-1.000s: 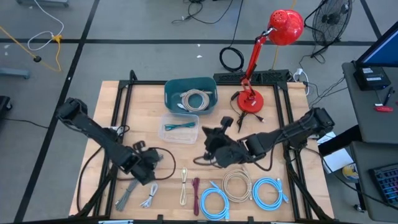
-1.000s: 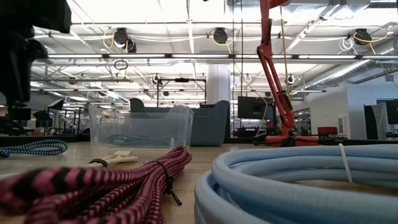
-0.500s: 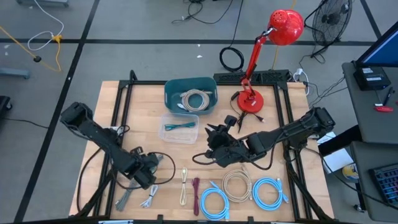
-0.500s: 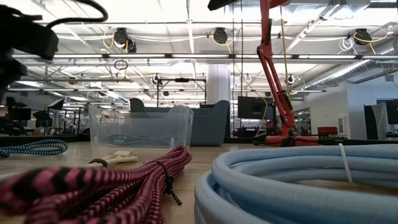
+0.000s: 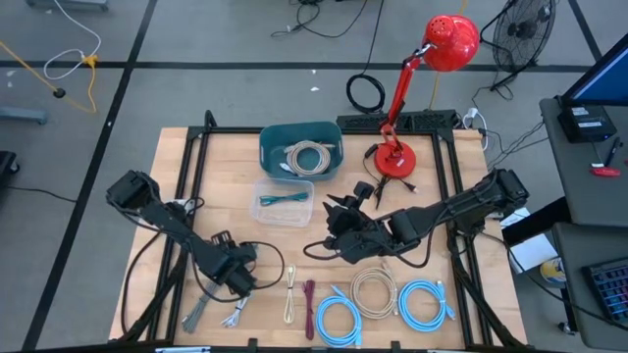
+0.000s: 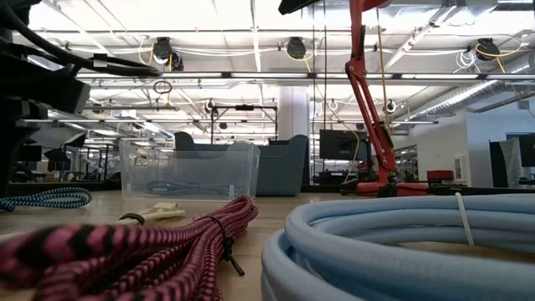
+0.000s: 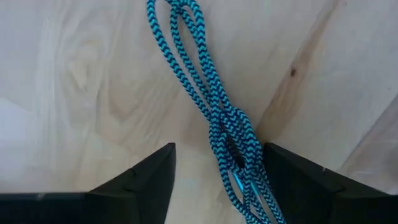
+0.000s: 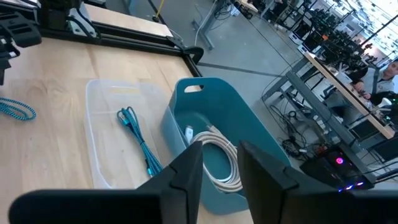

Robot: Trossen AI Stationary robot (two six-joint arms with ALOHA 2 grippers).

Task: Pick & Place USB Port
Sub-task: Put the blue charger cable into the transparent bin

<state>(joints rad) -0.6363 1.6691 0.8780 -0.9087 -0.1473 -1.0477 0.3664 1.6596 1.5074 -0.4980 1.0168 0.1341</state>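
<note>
The left pincer (image 5: 238,277) was low over the front left part of the wooden worktop (image 5: 226,186), its two dark fingers (image 7: 140,186) spread wide with nothing between them but the blue-and-black braided cable (image 7: 221,124), which lay flat on the wood, knotted partway along and passing between the fingertips without being pinched.

The right pincer (image 5: 339,218) hung above the middle of the worktop, just to the right of the clear plastic bin (image 5: 283,203). Its fingers (image 8: 186,171) stood a little apart and gripped nothing (a narrow gap showed between them in the right wrist view). Beyond them that view showed the clear bin with a teal cable (image 8: 138,140) in it, and beside it the teal tub (image 8: 217,143) holding a coiled white cable (image 8: 217,158).

Along the front edge lay more bundled cables: a maroon cable (image 5: 310,302), a beige coil (image 5: 373,291) and two light blue coils (image 5: 337,319) (image 5: 424,300). A red desk lamp (image 5: 412,93) stood at the back right of the worktop. In the low view the maroon braid (image 6: 125,247) and a light blue coil (image 6: 401,242) filled the foreground.
</note>
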